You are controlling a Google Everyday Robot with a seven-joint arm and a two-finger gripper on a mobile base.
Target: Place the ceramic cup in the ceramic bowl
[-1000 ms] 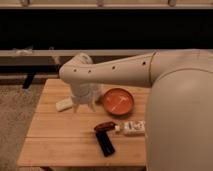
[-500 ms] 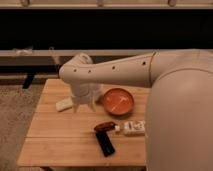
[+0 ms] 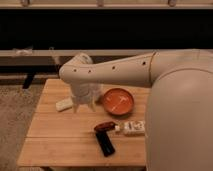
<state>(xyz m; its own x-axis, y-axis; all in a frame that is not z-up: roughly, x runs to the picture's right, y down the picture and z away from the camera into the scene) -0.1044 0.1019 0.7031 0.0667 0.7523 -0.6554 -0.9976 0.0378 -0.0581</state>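
Observation:
The orange-red ceramic bowl (image 3: 118,101) with pale marks inside sits on the wooden table (image 3: 60,140), right of centre. My gripper (image 3: 85,104) hangs down from the white arm, just left of the bowl and well above the table top. The ceramic cup cannot be made out; the spot under the gripper is bare.
A flat white block (image 3: 64,104) lies left of the gripper. A red object (image 3: 104,126), a black oblong object (image 3: 105,145) and a white labelled bottle (image 3: 132,128) on its side lie near the front. A dark wall with a ledge stands behind.

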